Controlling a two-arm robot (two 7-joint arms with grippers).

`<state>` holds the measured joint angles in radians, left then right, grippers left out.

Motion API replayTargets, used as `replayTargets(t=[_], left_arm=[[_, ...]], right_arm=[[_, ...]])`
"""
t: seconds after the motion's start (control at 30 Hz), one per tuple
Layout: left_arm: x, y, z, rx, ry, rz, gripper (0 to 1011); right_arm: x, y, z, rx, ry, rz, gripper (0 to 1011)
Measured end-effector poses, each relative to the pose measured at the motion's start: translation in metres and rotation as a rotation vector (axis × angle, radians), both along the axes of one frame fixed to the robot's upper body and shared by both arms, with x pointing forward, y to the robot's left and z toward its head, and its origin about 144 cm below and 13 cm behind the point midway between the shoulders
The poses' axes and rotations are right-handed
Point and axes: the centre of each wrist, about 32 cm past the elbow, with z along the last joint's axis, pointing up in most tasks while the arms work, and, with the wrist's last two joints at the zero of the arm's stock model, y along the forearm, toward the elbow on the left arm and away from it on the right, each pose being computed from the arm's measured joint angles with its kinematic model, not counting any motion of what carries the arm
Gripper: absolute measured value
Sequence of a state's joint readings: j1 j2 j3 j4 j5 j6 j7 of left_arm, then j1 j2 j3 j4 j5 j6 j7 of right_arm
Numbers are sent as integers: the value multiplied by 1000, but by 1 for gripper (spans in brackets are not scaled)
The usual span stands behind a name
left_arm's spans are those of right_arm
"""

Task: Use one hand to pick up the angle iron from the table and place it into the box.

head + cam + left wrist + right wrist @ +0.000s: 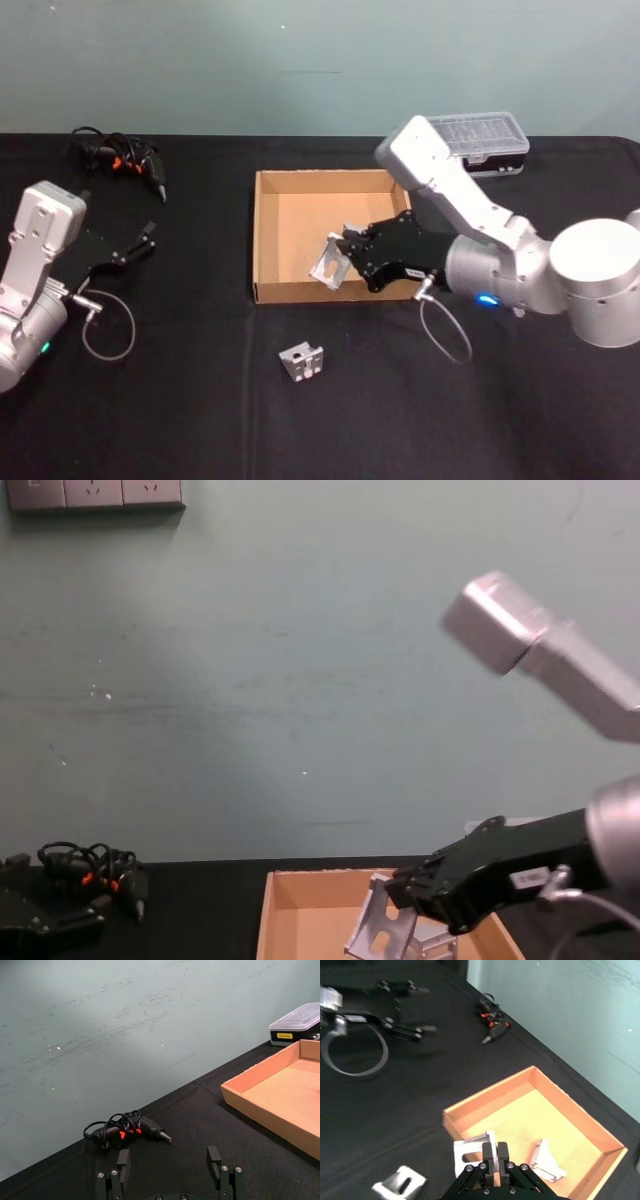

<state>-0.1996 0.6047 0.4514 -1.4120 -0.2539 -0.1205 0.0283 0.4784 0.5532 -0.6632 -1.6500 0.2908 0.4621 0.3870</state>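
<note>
Angle iron is tilted over the inside of the box, near its front wall. It is pinched in the right gripper, whose jaws are narrow and clamped on one flange. Can't tell if its low edge touches the box floor. A second iron lies flat in the box, just beside the held one. A third iron sits on the table, in front of the box and apart from it. Left gripper is parked well left of the box with its jaws wide.

Step, as I judge it: the pick and carry are done and the place is in hand, with release not yet made. The next move calls for a short lowering, then opening the jaws and lifting straight up. It should clear the front wall and avoid nudging the second iron.
</note>
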Motion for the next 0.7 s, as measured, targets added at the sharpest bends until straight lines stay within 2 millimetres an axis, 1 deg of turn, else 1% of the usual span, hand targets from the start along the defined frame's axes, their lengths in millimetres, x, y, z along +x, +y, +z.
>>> replayTargets(t=[0.2,0.33,0.53,0.7], left_arm=[[0,0,0,0,0,0,1000],[0,0,0,0,0,0,1000],[0,0,0,0,0,0,1000],[0,0,0,0,0,0,1000]], right_arm=[[19,20,-9,-59,-29,-36,64],[29,29,-14,-73,-29,-53,64],[40,40,-19,-91,-28,-70,64],[46,44,-21,-103,-31,-83,64]])
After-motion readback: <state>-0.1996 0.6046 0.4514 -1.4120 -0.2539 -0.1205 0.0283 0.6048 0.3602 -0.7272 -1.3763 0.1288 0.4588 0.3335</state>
